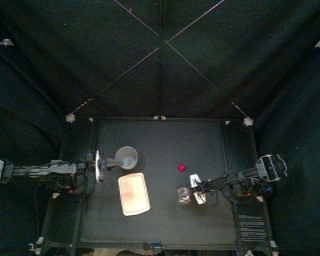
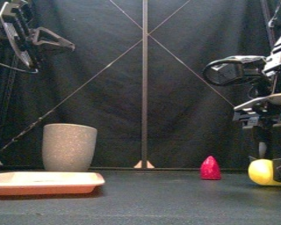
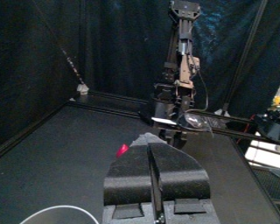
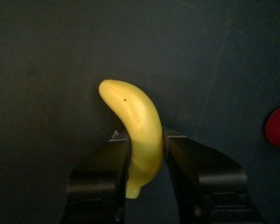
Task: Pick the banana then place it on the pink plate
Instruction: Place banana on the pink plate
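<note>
Gripping done, prob | banana (image 4: 133, 131) pinched by right gripper (image 4: 143, 142), low at right side of table (image 1: 163, 140) | carry + drop onto pink plate (image 2: 43, 183), well apart at left, not yet done | left gripper (image 3: 156, 157) parked left, jaws pressed together

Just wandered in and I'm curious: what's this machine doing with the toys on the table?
The robot's right hand grips a banana low by the tabletop, on the right. The pink plate where it belongs lies front left, empty, with a grey cup behind it and a red toy mid-table. The left hand rests shut, raised at the left.
</note>
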You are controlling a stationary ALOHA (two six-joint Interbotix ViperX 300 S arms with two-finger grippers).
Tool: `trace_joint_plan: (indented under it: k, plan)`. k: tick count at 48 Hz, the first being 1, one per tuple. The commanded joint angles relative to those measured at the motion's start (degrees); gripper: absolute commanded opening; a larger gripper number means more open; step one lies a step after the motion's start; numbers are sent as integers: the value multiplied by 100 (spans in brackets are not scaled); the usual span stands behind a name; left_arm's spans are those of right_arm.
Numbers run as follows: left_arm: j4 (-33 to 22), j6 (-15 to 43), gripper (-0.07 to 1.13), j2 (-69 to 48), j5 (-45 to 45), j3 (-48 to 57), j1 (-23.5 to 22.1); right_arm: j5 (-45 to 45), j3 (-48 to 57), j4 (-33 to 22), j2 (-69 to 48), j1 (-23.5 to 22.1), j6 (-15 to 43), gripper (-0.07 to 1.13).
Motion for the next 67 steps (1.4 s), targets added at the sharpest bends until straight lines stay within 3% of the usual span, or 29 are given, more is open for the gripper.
trace_joint_plan:
  k: [1, 15, 29, 48, 67]
  plan:
    - [-9, 0, 4, 26, -53, -53, 18, -35, -264, -18, -132, 9, 44, 54]
    - [-88, 9, 4, 26, -105, -44, 105, -1028, -1758, 62, 308, -352, 79, 54]
    - [-53, 26, 4, 26, -176, -35, 202, -1380, -3533, 193, 2162, -404, 70, 54]
    - [-53, 26, 4, 26, -149, 70, 369, -501, -5203, 193, 3173, -439, 70, 54]
    - [-79, 0, 4, 26, -141, 79, 387, 272, -5906, 334, 3691, -439, 88, 60]
